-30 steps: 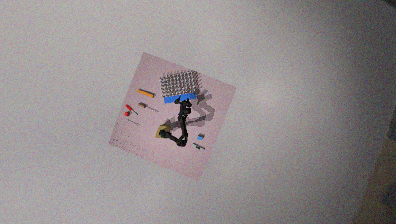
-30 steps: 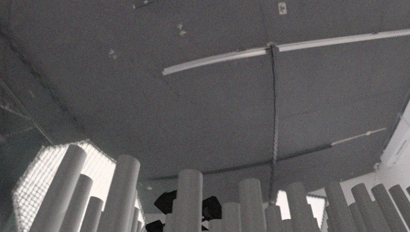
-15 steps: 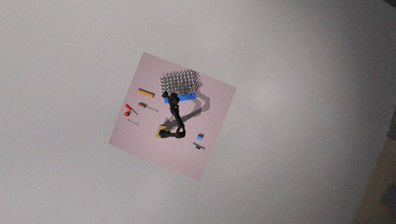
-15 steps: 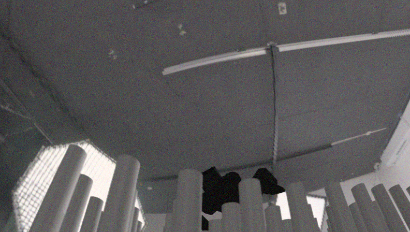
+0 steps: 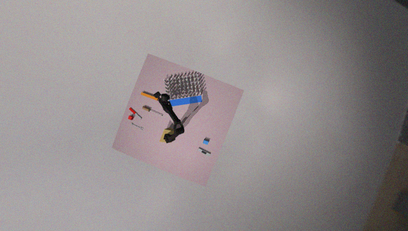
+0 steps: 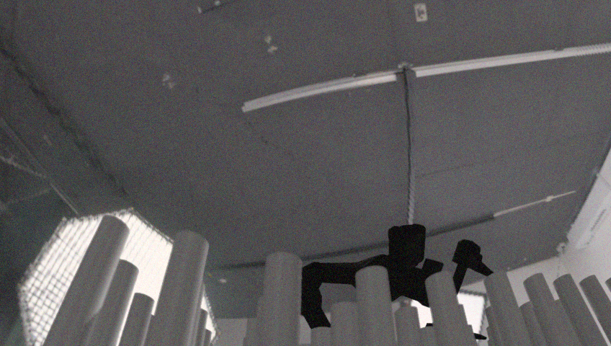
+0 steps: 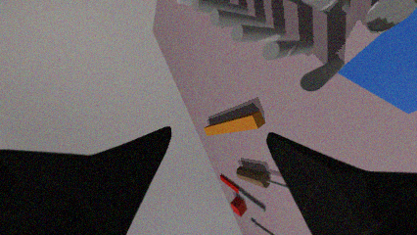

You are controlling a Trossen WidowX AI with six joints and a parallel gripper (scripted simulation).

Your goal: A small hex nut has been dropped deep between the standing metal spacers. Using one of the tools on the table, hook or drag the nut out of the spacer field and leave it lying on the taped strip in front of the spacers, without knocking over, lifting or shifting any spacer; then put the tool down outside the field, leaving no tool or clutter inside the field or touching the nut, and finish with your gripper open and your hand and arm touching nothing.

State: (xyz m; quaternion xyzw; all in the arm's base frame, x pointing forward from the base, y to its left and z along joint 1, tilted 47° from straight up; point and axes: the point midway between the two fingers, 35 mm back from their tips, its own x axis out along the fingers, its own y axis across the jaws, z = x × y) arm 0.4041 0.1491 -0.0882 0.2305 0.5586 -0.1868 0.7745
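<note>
My open, empty gripper (image 7: 219, 132) (image 5: 159, 96) hangs above the table at the left front corner of the spacer field, by the orange bar. The grey metal spacers (image 5: 184, 84) (image 6: 282, 291) (image 7: 249, 33) stand in dense rows. The blue taped strip (image 5: 185, 100) (image 7: 384, 73) lies in front of them, its left end close to the arm. A tan-handled tool (image 5: 146, 108) (image 7: 253, 177) with a thin rod lies left of the strip. A red-handled tool (image 5: 132, 110) (image 7: 229, 183) and a thin grey tool (image 5: 140, 127) (image 7: 255, 224) lie further off. I cannot make out the nut.
An orange bar (image 5: 148, 96) (image 7: 236, 125) lies left of the field, its right end beside the hand in the top view. A red cube (image 5: 130, 117) (image 7: 238, 206) is near the left edge. A blue block (image 5: 206, 141) and a grey item (image 5: 204, 150) lie at the right.
</note>
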